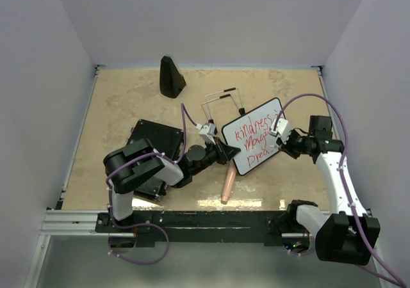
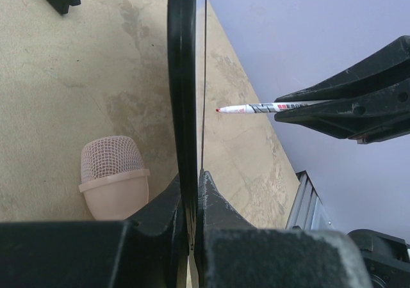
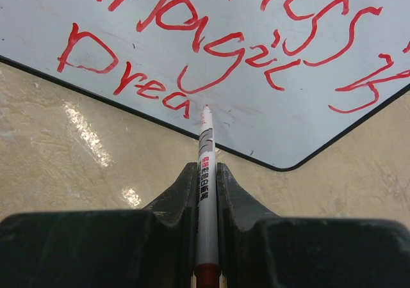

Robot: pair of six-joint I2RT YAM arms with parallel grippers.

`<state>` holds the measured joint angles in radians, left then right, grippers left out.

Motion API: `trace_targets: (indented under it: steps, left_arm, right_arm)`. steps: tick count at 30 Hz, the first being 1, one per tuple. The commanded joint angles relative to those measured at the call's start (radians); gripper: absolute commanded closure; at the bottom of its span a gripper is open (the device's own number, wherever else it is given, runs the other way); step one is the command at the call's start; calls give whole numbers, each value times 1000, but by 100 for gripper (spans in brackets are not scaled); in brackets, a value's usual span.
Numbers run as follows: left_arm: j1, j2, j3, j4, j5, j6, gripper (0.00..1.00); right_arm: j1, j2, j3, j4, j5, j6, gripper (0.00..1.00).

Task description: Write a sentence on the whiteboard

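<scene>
Clamped in the right fingers (image 3: 172, 195), the marker (image 3: 204, 166) points twelve o'clock at the whiteboard (image 3: 256, 118), which the left fingers (image 2: 221, 205) pinch edgewise.

The whiteboard (image 1: 253, 148) is white with a thin black frame and red scrawl. The marker (image 3: 205, 153) is white, red-tipped; the desk (image 1: 122, 102) is mottled beige, the mic (image 2: 114, 176) pale pink mesh.

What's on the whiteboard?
Red handwriting in three lines, the last reading "Drea". The marker in the right gripper points beside it. From above, that gripper covers one whiteboard corner.
</scene>
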<state>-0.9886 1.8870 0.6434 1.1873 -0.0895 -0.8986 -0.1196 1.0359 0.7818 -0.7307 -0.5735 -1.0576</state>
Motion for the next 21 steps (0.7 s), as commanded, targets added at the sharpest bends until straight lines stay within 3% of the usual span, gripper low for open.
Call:
trace_targets:
  steps: [1,21]
  left_arm:
    - [-5,-15,9,94,14,21,100]
    - [-2,-31,-8,98,13,33,100]
  right_arm:
    - [-8,-42,-7,19,-14,19,100]
    - [-52,21,-6,-7,-95,-51,100]
